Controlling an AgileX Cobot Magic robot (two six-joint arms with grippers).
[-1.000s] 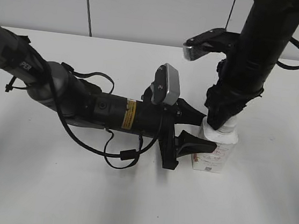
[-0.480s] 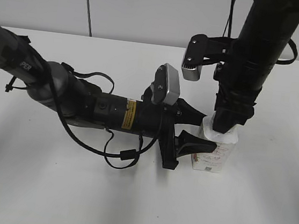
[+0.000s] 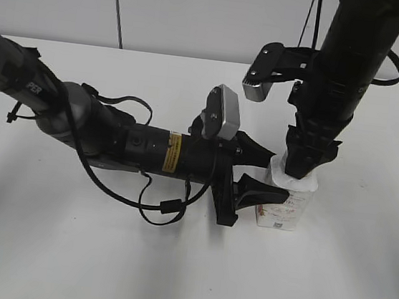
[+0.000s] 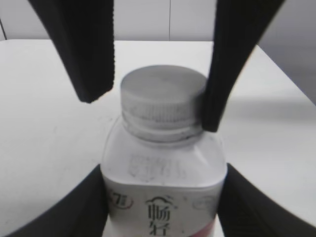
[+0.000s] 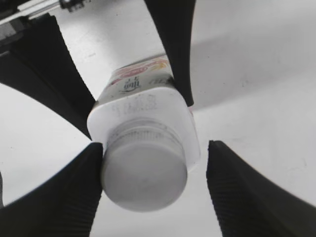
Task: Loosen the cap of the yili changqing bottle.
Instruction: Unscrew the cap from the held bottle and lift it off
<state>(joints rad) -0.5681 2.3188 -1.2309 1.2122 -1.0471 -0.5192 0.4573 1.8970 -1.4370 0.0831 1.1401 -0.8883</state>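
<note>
The yili changqing bottle [image 3: 290, 207] stands upright on the white table, right of centre. My left gripper [image 3: 280, 177] reaches in from the left and is shut on the bottle's [image 4: 163, 173] body, its fingers [image 4: 64, 212] pressed to both sides of the label. The white ribbed cap [image 4: 163, 94] sits on the neck. My right gripper [image 3: 302, 168] comes straight down over it and hides it in the exterior view. In the right wrist view the right gripper [image 5: 155, 187] is open around the cap [image 5: 143, 173]: one finger [image 5: 74, 187] touches it, the other stands apart.
The left arm [image 3: 114, 140] lies low across the table [image 3: 65, 250] with a black cable loop [image 3: 164, 207] beneath it. The right arm [image 3: 347, 58] rises as a column above the bottle. A grey wall backs the table's far edge.
The right wrist has turned above the cap and its jaws have widened off the cap. The left gripper and the bottle have not moved.
</note>
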